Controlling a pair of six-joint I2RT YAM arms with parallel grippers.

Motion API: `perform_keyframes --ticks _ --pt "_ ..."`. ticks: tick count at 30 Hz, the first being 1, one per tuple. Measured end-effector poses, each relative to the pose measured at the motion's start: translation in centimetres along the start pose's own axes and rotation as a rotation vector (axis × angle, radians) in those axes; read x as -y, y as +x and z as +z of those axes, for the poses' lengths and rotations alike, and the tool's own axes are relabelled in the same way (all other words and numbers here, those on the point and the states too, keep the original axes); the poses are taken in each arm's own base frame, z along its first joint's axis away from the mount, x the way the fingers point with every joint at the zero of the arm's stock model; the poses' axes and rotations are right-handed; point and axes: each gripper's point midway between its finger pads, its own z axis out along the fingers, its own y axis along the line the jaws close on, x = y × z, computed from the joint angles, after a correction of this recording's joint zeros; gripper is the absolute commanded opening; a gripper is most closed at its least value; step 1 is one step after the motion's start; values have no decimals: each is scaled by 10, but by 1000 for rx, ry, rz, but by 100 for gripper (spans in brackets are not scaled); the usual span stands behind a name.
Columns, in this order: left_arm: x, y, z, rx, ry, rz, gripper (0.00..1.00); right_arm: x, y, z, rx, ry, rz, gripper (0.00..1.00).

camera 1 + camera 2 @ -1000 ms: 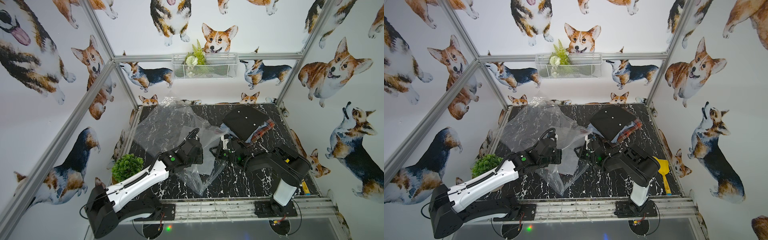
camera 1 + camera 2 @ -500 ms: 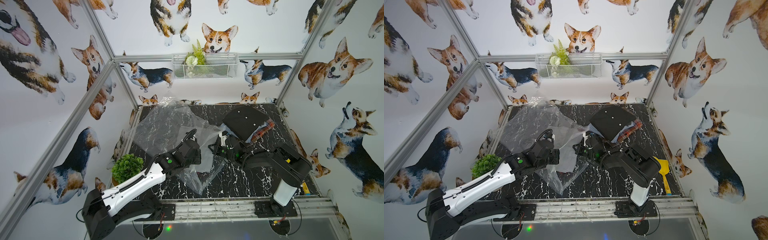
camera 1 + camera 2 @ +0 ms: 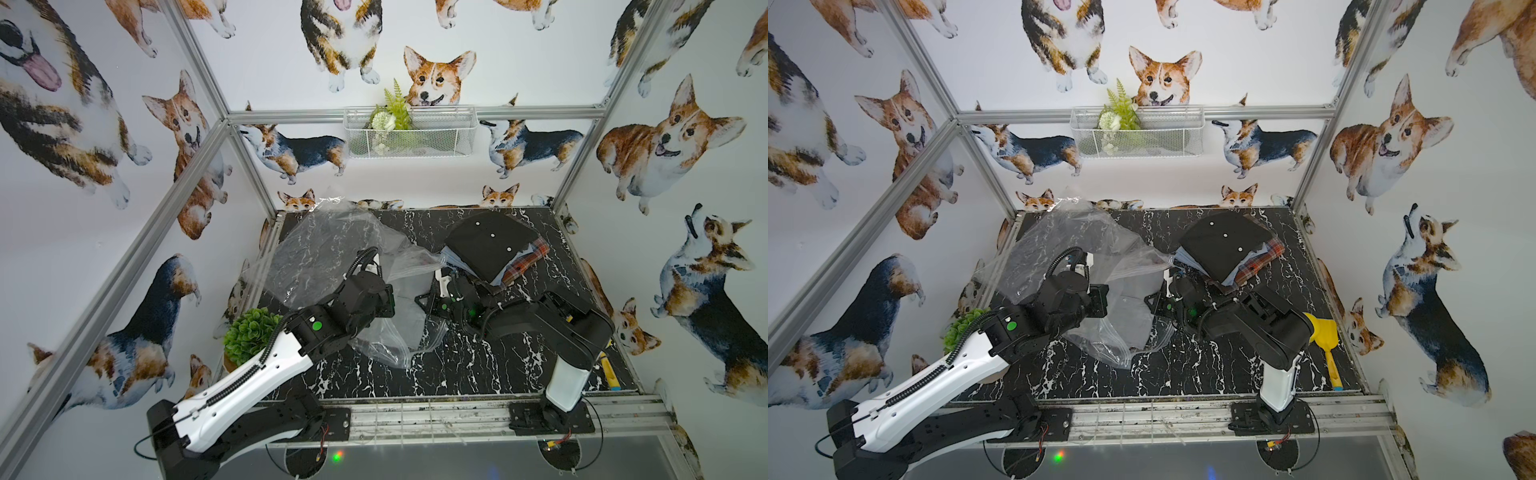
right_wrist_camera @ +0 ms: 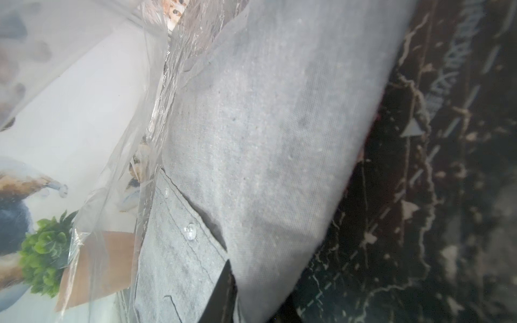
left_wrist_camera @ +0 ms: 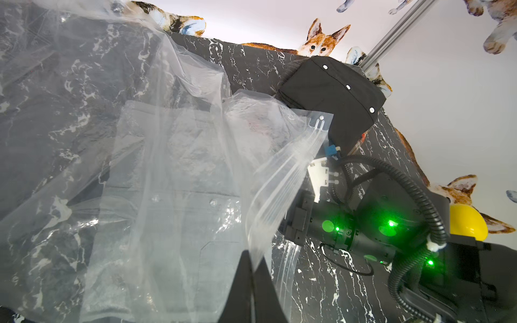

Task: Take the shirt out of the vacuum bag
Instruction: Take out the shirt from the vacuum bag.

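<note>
vacuum bag [image 3: 328, 253]: clear, crinkled; grey shirt [image 4: 265, 139] inside
left claw [image 5: 251, 268]: clamped on the bag's zip edge
right claw [image 3: 426, 301]: gripping the shirt

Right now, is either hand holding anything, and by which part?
The left hand pinches the vacuum bag by its zip-seal edge. The right hand grips the shirt.

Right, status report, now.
Left tool shut on bag edge. Right tool at bag mouth, gripping the shirt. Grey shirt inside. Folded clothes pile close by.
</note>
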Motion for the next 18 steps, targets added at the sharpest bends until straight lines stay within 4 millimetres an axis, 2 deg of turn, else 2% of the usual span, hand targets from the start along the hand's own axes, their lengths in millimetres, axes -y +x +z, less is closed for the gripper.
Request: perform_keyframes --ticks 4,7,12,13,16,18 --pt "-1 -1 -2 6 -4 3 0 -10 -4 -4 5 -25 -5 29" --pt "-2 -1 -1 5 -8 9 0 -27 -13 -12 20 -56 -14 27" --pt "-2 3 4 -9 -18 17 0 -42 -23 -21 29 -69 -24 4" --pt "-2 3 5 -12 -20 18 0 -44 -23 -23 28 -66 -28 2" --pt "-2 6 7 -21 -23 21 0 -45 -23 -25 20 -56 -43 3" --pt "-2 6 9 -24 -25 22 0 -44 -22 -23 5 -48 -43 7"
